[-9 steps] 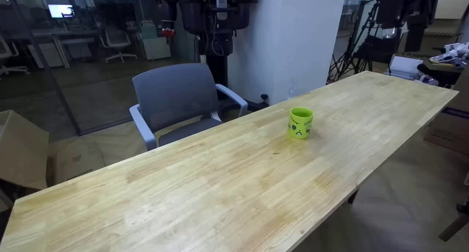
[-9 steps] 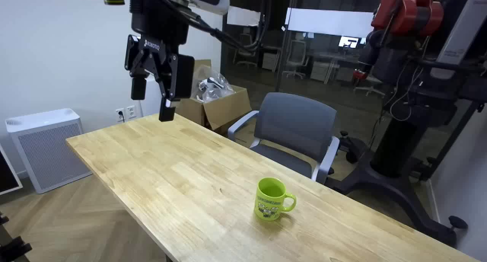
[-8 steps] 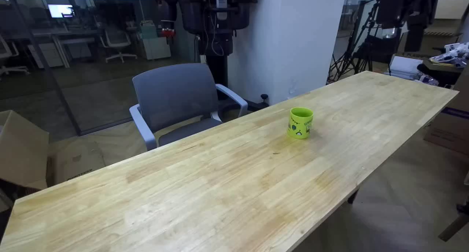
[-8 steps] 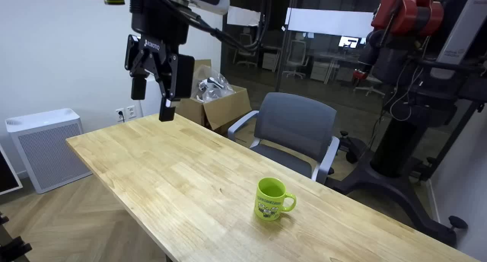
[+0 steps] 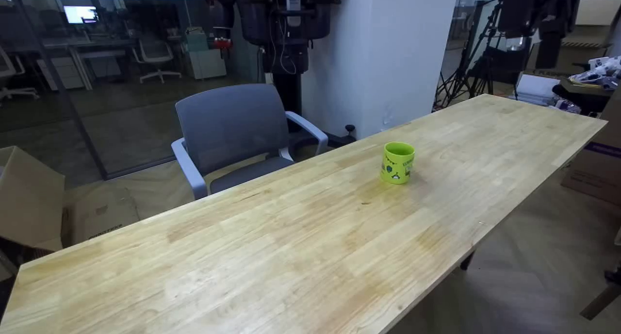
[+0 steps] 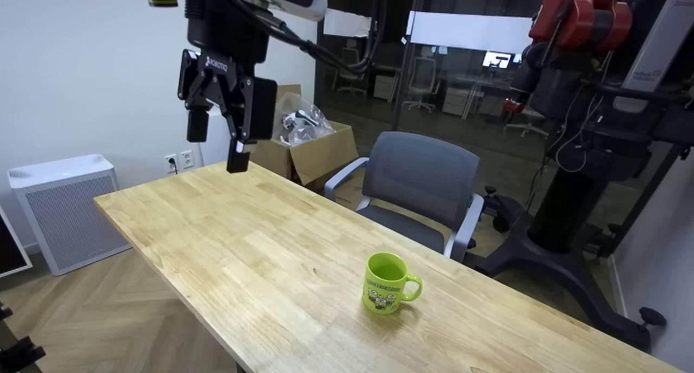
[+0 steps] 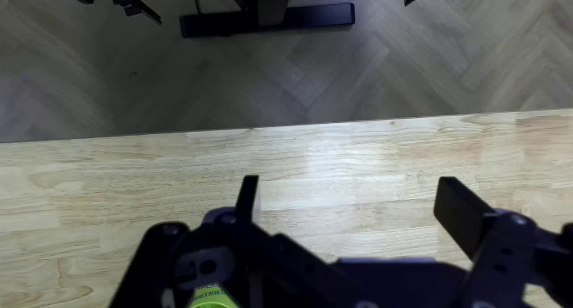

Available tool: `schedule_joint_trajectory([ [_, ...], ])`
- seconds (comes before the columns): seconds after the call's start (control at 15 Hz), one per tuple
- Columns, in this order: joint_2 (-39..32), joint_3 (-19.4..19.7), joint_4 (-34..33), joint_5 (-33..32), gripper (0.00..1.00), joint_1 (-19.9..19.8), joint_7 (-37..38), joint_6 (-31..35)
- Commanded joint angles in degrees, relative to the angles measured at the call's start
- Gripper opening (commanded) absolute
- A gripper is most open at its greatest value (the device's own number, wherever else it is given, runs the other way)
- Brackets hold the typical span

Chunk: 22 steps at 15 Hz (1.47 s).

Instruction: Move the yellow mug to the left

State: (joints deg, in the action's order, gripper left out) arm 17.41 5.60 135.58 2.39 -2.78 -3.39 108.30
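Observation:
The yellow mug (image 5: 396,166) is lime green with dark print and stands upright on the wooden table (image 5: 271,256). It also stands there in an exterior view (image 6: 381,291) with its handle on the right. In the wrist view only a bit of the mug (image 7: 211,298) shows at the bottom edge, mostly hidden behind a finger. My gripper (image 6: 218,148) hangs high above the table, well apart from the mug, with its fingers spread. It also shows at the upper right in an exterior view (image 5: 532,47). In the wrist view the gripper (image 7: 347,196) has nothing between its fingers.
A grey chair (image 6: 420,172) stands against the table's long side. A red and black robot (image 6: 577,118) stands behind it. An open cardboard box (image 6: 325,150) sits past the table's far end, and a white air purifier (image 6: 70,210) stands on the floor.

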Motion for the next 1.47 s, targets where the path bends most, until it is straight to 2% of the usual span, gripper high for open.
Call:
schedule_joint_trajectory([
  [0.0, 0.0, -0.3, -0.1, 0.1, 1.00, -0.4, -0.1, -0.1],
  [0.13, 0.0, -0.3, -0.1, 0.1, 1.00, -0.4, -0.1, -0.1],
  [0.27, 1.8, -0.8, 2.2, 0.0, 1.00, -0.6, 1.8, 7.5],
  [0.47, -1.2, -1.2, 2.2, -2.1, 1.00, -1.2, 3.4, 21.0],
  [0.73, -10.4, -2.1, -1.1, -11.5, 1.00, -3.9, 6.3, 39.0],
  [0.8, -13.2, -2.1, -2.8, -14.2, 1.00, -4.7, 7.7, 41.1],
  [0.87, -7.3, -1.2, 1.5, -10.0, 1.00, -3.0, 3.9, 37.6],
  [1.0, -9.6, -1.1, 1.0, -10.3, 1.00, -3.2, 3.9, 39.0],
  [1.2, -8.8, -1.2, 1.1, -10.3, 1.00, -3.1, 3.9, 38.6],
  [1.4, -13.0, -0.2, -3.2, -7.2, 1.00, -2.7, -0.3, 34.1],
])
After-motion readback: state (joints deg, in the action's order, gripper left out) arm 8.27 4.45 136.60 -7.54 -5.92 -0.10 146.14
